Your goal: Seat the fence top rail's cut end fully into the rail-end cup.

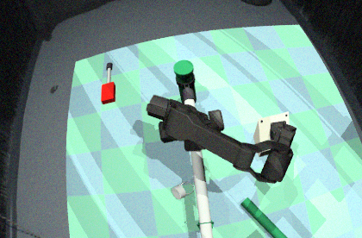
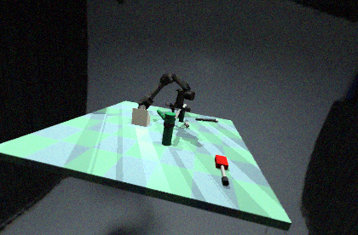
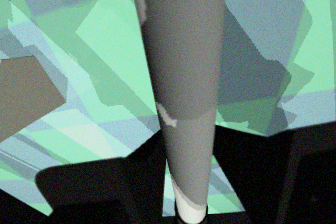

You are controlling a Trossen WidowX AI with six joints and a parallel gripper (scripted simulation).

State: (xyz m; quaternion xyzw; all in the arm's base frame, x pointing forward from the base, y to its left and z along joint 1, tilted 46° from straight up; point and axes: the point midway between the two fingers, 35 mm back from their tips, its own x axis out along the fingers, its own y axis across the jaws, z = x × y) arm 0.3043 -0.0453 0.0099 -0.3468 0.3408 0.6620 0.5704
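The white rail (image 1: 201,181) (image 3: 187,75) runs up to the big post (image 2: 167,135), which has a green cap (image 1: 184,68). The rail's far end meets the dark rail-end cup (image 1: 188,93) just below the cap; how deep it sits inside cannot be told. In the wrist view this end meets a dark rim at the bottom edge. The brace band (image 2: 169,123) is high on the post, close under the cap. My gripper (image 3: 183,130) is shut on the rail, with a black finger on each side. The arm hides the grip in the top view. A thin green loop (image 1: 205,225) surrounds the rail lower down.
A small grey cap with a wire ring (image 1: 178,191) (image 2: 187,124) lies beside the rail. A green tube (image 1: 263,216) is at the lower right. A red block with a handle (image 1: 108,92) (image 2: 222,162) lies apart. A pale box (image 1: 260,135) (image 2: 141,117) stands by the arm's base.
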